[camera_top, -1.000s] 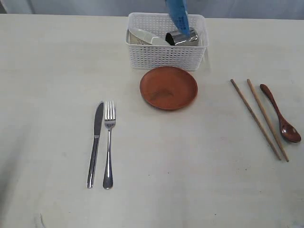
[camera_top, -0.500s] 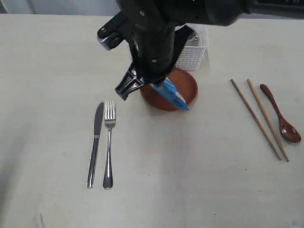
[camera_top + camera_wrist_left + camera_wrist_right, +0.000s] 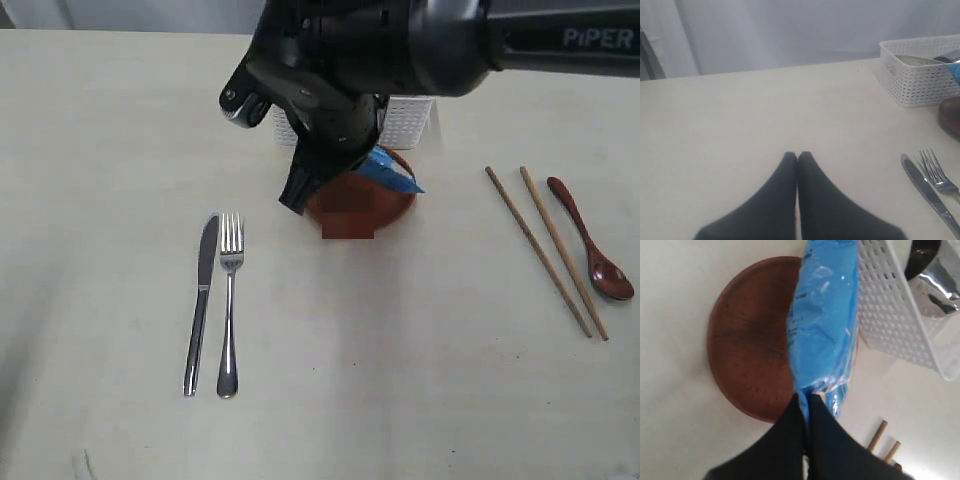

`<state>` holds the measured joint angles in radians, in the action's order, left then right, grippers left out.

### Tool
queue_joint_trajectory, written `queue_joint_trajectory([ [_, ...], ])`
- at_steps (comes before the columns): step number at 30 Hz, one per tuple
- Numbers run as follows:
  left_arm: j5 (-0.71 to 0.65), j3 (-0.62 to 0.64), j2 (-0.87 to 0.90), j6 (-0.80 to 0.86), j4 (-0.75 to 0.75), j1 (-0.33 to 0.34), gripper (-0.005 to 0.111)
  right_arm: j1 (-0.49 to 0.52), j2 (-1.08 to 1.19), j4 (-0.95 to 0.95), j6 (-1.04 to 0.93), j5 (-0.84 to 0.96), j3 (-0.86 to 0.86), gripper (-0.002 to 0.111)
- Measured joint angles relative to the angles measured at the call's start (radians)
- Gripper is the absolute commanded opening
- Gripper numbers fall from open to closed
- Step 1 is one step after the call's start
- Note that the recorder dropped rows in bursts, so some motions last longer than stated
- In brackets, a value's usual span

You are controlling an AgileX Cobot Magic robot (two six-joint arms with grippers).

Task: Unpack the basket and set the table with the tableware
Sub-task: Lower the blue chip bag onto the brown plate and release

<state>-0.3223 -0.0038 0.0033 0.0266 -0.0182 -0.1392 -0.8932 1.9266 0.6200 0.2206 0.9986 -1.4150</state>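
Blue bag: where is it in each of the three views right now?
Exterior view: blue bag, centre, poking out beneath the right arm, over the brown plate.
Left wrist view: only a blue sliver at the frame's edge, past the white basket.
Right wrist view: mid-frame, pinched by the right gripper above the brown plate.
Shared landmark: the white basket.

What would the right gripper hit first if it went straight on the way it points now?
Probably the brown plate: the right gripper, shut on the blue bag, points down over it, basket just beside. Depth is unclear.
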Motion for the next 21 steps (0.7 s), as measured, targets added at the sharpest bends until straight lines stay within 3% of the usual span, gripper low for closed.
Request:
queue_joint_trajectory([
  [7, 0.000, 0.000, 0.000, 0.000, 0.000, 0.000, 0.000, 0.000, 0.014, 0.037, 0.007, -0.083, 0.087, 0.000],
  [9, 0.000, 0.000, 0.000, 0.000, 0.000, 0.000, 0.000, 0.000, 0.023, 0.043, 0.007, -0.092, 0.091, 0.007],
  [15, 0.000, 0.000, 0.000, 0.000, 0.000, 0.000, 0.000, 0.000, 0.051, 0.039, 0.007, -0.097, 0.091, 0.046],
  [21, 0.000, 0.000, 0.000, 0.000, 0.000, 0.000, 0.000, 0.000, 0.054, 0.035, 0.015, -0.061, 0.072, 0.048],
])
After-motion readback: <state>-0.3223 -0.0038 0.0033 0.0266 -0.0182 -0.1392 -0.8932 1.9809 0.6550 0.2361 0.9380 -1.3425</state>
